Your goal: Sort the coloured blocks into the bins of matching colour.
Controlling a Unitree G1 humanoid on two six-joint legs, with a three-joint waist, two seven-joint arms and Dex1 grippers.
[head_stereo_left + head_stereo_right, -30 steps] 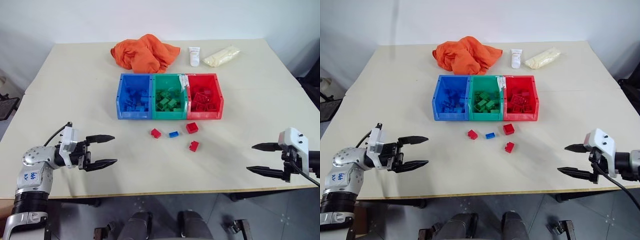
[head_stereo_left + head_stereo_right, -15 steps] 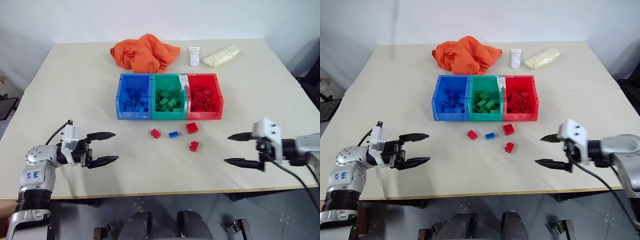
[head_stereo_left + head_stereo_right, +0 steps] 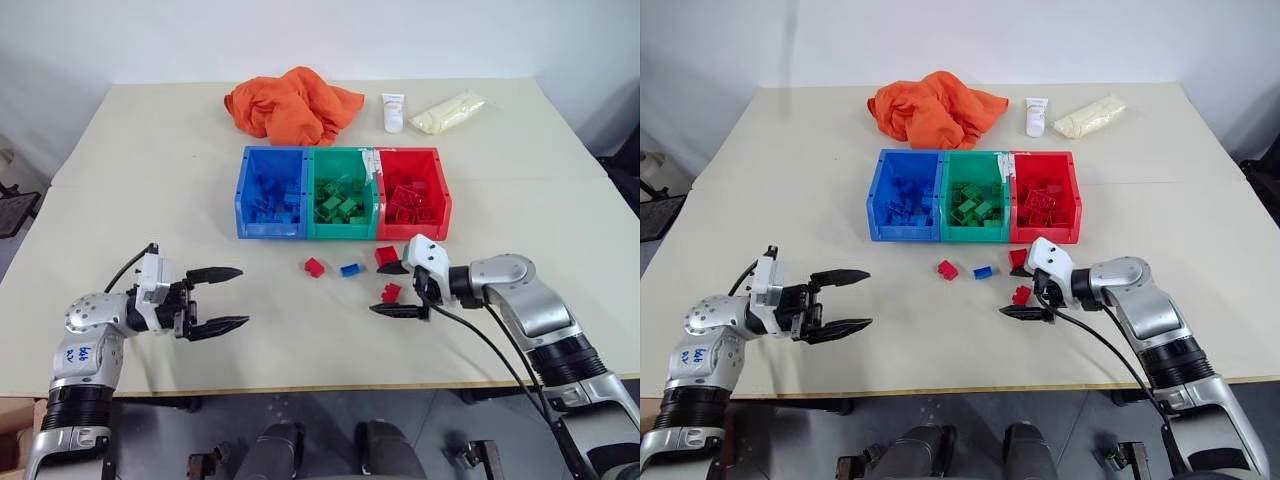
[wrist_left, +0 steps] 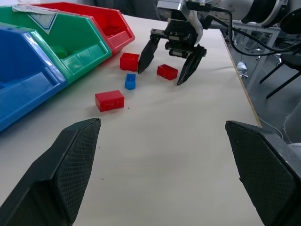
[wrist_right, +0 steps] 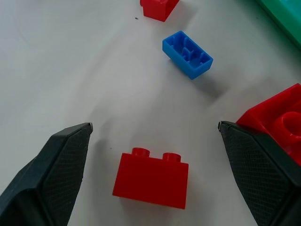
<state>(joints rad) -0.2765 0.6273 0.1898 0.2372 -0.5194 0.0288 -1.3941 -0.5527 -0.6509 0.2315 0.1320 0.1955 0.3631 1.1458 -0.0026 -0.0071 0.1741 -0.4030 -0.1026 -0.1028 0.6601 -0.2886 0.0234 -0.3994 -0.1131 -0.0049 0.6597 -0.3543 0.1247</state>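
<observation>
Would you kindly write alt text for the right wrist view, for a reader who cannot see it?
The right gripper stands open around a small red block resting on its side on the pale table. Beyond it lie a blue block upside down and another red block; a larger red block sits beside one finger.
</observation>
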